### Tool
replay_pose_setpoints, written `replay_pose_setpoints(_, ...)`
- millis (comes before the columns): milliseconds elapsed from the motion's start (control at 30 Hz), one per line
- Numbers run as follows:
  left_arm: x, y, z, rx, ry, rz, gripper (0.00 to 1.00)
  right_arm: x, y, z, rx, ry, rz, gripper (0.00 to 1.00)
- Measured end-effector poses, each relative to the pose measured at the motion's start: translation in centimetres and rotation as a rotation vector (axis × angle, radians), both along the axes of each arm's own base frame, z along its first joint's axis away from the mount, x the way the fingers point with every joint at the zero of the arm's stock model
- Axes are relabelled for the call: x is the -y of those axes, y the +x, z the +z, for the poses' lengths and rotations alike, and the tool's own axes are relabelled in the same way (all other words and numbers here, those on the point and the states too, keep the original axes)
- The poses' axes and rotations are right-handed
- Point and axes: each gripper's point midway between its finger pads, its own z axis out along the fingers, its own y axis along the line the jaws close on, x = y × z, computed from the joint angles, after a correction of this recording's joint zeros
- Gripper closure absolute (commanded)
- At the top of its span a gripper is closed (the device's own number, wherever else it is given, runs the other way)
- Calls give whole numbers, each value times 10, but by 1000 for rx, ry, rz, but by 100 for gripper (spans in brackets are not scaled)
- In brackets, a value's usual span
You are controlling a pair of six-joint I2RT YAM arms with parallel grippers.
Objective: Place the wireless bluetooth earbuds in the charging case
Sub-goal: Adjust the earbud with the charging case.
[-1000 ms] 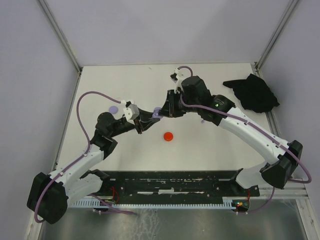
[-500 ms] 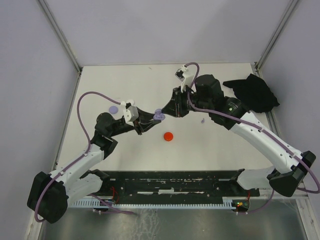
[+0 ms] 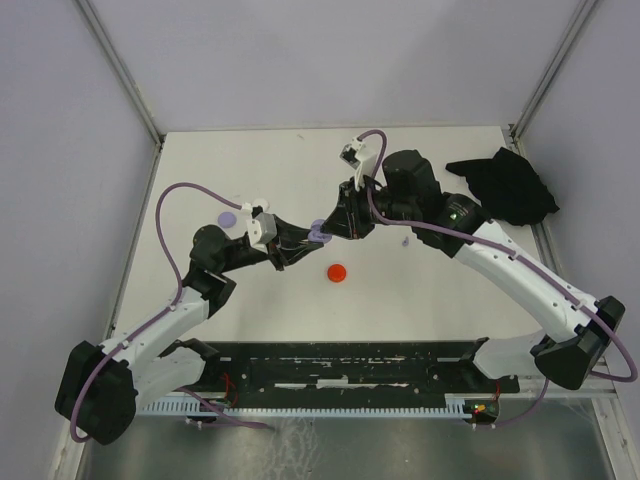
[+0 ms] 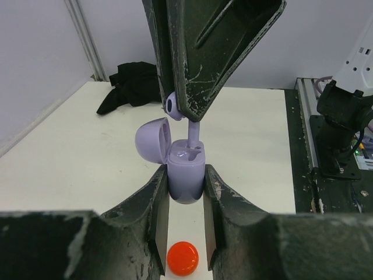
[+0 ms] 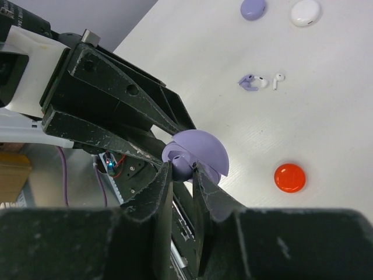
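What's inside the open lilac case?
A lilac earbud, pinched by the right end effector, has its stem tip in one well. Well bottoms are hidden by the case wall.

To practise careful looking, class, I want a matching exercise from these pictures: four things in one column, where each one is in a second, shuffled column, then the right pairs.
1. lilac charging case
2. lilac earbud
3. red disc
4. black cloth

A. lying loose on the table
B. between the right arm's fingers
C. heaped at the table's far right corner
D. between the left arm's fingers, lid open

Pairs: 1-D, 2-B, 3-A, 4-C
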Motion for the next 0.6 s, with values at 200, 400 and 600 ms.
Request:
replay_pose_setpoints(200, 0, 0, 0, 0, -1, -1, 97, 0, 1, -7, 9, -22, 15, 89)
replay_pose_setpoints(400, 1, 0, -1, -21, -4, -5, 97, -2, -3, -9, 39, -38, 45, 89)
replay_pose_setpoints(600, 3, -5, 1, -43, -8, -41, 97, -5, -9, -13, 88, -61, 99, 86)
